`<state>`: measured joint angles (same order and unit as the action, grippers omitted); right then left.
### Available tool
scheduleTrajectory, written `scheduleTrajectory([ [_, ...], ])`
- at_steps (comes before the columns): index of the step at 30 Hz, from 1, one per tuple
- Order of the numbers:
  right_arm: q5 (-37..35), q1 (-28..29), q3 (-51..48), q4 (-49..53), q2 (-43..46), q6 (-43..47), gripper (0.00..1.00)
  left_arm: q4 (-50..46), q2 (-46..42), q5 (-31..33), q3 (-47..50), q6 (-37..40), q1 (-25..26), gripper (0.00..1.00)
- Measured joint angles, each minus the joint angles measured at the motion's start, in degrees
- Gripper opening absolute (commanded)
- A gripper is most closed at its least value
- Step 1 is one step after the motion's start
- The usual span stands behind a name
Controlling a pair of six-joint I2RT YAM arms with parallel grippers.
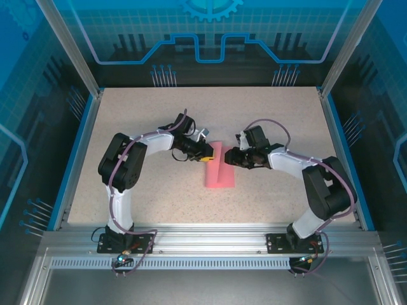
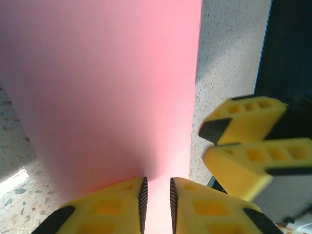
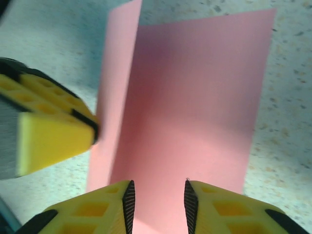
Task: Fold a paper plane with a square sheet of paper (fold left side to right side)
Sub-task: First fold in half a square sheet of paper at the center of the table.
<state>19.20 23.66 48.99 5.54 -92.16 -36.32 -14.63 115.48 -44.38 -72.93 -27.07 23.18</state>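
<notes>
The pink-red sheet of paper (image 1: 220, 166) lies mid-table as a narrow upright rectangle, folded over. In the right wrist view its left flap (image 3: 114, 97) stands up off the flat layer (image 3: 195, 97). My left gripper (image 1: 205, 155) is at the sheet's upper left edge. Its jaws (image 2: 156, 195) stand a narrow gap apart, and pink paper (image 2: 107, 87) shows through the gap. My right gripper (image 1: 230, 159) is at the upper right edge, open (image 3: 157, 200) just over the paper with nothing between its fingers. The left gripper's fingertip (image 3: 85, 124) touches the raised flap's edge.
The speckled tabletop (image 1: 146, 197) has a blue rim (image 1: 79, 159) on its left and right sides. An aluminium rail (image 1: 210, 240) runs along the near edge with both arm bases. The right gripper's yellow fingers (image 2: 243, 141) stand close to the right of the left jaws.
</notes>
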Motion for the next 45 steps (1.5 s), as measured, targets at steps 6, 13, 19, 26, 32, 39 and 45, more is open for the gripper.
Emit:
scheduleTrajectory([
  [6,7.06,-0.09,-1.20,-6.97,-1.95,-4.55,0.45,0.00,0.20,0.52,-0.02,0.00,0.26,0.04],
  [13,10.10,-0.02,-0.76,-9.51,-5.70,-7.17,0.38,-0.02,0.66,0.66,-0.02,0.00,0.42,0.04],
  [19,10.21,0.04,-0.48,-9.40,-6.16,-7.87,0.14,-0.02,0.79,0.68,-0.04,0.00,0.44,0.03],
  [26,8.63,0.07,2.25,-5.25,-6.34,-5.66,0.00,-0.11,0.39,2.75,-0.02,0.15,0.59,0.18],
  [32,2.49,0.07,6.27,2.32,-6.67,-1.73,0.00,-3.15,-5.38,8.44,1.33,1.75,0.63,0.47],
  [39,-4.28,0.07,8.72,9.44,-8.39,1.49,0.00,-6.10,-8.70,12.85,2.08,3.41,0.74,0.55],
  [45,-6.54,0.07,8.76,11.82,-8.85,2.10,0.00,-7.63,-4.46,13.88,0.70,3.43,2.86,0.57],
])
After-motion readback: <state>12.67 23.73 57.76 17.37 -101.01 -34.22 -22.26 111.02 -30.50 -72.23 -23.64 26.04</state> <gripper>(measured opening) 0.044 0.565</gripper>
